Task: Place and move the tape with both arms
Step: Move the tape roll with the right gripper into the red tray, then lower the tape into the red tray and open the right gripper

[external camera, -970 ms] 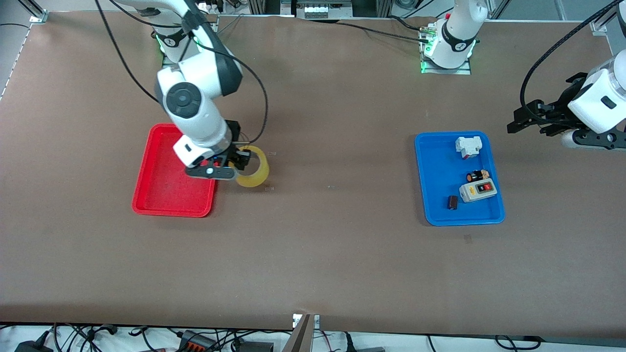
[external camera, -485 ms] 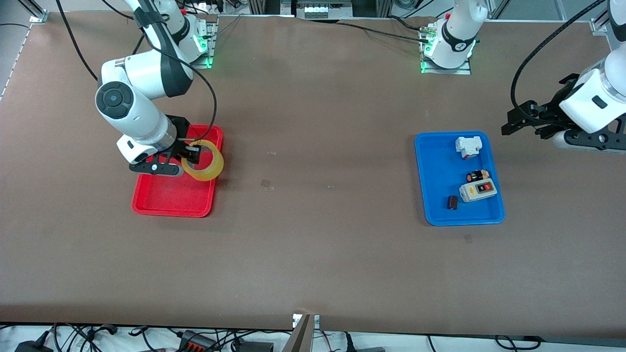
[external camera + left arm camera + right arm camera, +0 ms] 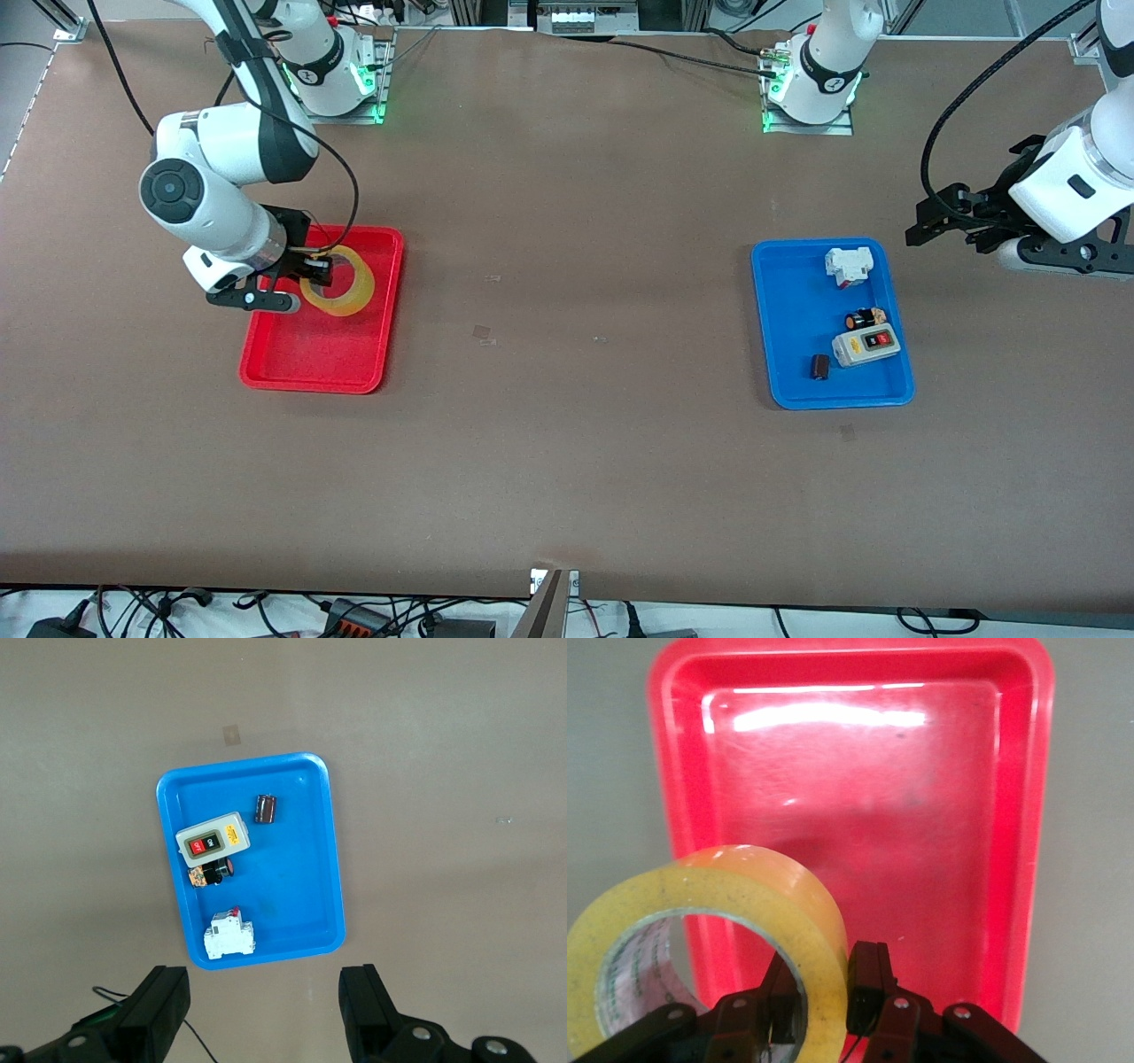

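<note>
The tape [image 3: 340, 282] is a translucent yellowish ring with a greyish core. My right gripper [image 3: 312, 273] is shut on its wall and holds it in the air over the red tray [image 3: 310, 354]. In the right wrist view one finger is inside the hole and one outside, pinching the tape [image 3: 744, 904] above the red tray [image 3: 939, 815]. My left gripper [image 3: 930, 226] is open and empty, up in the air past the blue tray [image 3: 797, 292] at the left arm's end of the table. The left wrist view shows its spread fingers [image 3: 159, 1010] beside the blue tray [image 3: 301, 859].
The blue tray holds a grey box with a red button [image 3: 866, 346], a white breaker [image 3: 848, 266], a small black cylinder [image 3: 820, 366] and a small dark part [image 3: 864, 319]. Small tape marks [image 3: 483, 333] lie on the brown table between the trays.
My right gripper has carried the tape from beside the red tray to over it, toward the right arm's end. My left gripper has drifted slightly and stays open.
</note>
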Action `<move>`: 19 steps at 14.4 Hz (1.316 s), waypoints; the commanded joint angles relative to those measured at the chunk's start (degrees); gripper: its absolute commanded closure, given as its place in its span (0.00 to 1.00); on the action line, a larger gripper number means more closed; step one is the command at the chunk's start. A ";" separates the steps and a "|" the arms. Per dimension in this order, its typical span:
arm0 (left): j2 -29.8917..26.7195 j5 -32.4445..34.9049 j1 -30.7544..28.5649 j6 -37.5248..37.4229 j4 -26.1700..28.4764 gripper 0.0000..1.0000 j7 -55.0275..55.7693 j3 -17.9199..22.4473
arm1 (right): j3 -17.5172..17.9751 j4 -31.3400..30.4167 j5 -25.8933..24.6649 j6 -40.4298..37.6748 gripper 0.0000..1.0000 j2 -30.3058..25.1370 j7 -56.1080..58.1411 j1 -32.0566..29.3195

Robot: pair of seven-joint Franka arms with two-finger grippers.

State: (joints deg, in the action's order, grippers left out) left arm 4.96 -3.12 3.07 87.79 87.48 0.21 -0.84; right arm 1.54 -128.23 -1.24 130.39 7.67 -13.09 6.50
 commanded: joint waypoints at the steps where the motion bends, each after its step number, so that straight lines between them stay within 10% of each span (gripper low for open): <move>1: 0.05 0.22 -0.26 0.28 -0.38 0.00 -0.74 -0.21 | 0.83 -4.39 -0.26 4.16 0.96 -1.96 6.74 -5.52; 15: 0.05 0.22 -0.26 0.19 -0.38 0.00 -0.74 -0.30 | 1.01 -5.27 -0.26 18.59 0.87 9.99 13.53 -7.03; 16: 0.05 0.22 -0.26 0.28 -0.38 0.00 -0.74 -0.22 | 1.01 -5.27 -0.26 18.50 0.79 9.99 13.53 -7.03; 18: 0.05 0.22 -0.26 0.19 -0.38 0.00 -0.74 -0.22 | 1.01 -5.10 -0.17 18.24 0.17 9.82 13.35 -6.94; 19: 0.05 0.22 -0.26 0.19 -0.38 0.00 -0.74 -0.21 | 1.09 -4.84 -0.17 18.15 0.08 9.64 12.39 -6.86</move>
State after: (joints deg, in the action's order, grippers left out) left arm 4.96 -3.13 3.04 87.79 87.48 0.21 -0.84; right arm 2.50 -132.94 -1.28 148.18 18.35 -0.02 -0.34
